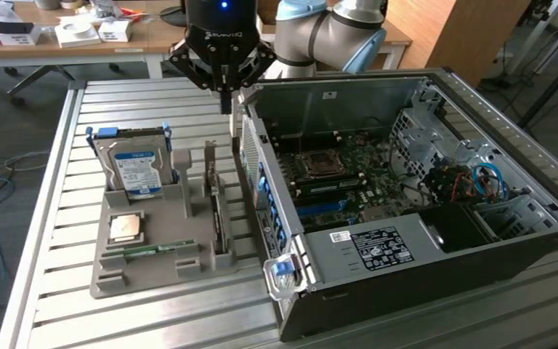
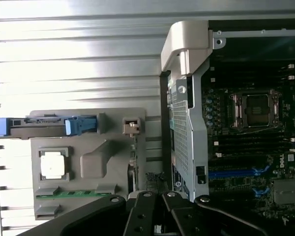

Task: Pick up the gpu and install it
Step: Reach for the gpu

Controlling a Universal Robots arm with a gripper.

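- The gripper [image 1: 226,105] hangs high over the table [image 1: 85,320]. Its fingers are drawn together with nothing between them, and it sits above the far end of the gap between the grey tray [image 1: 153,262] and the computer case [image 1: 347,98]
- The gpu [image 1: 218,218] stands on its long edge in the tray slot nearest the case, untouched and well below the gripper
- The step in hand is judged to be the approach for the pick. Nothing has been installed, and the blue slot [image 1: 328,211] on the board appears unoccupied
- For a sound grasp, the fingers should be parted and turned so that the pads face the card's two flat faces. They should then be centred over its upper edge, so that the thin card is clamped squarely and not tipped in its slot
- A straight upward lift is judged safest, since the card is hemmed in by the slot walls
- Side room is tight. The case wall lies just beside the card on the exterior view's right, and the tray's upright post [image 1: 209,163] stands close on the other side
- The hard drive [image 1: 136,171] stands well apart toward the exterior view's left and is not judged an obstacle
- Open room is found above: nothing overhangs the card, and the case lies open on top, so the board can be reached from overhead
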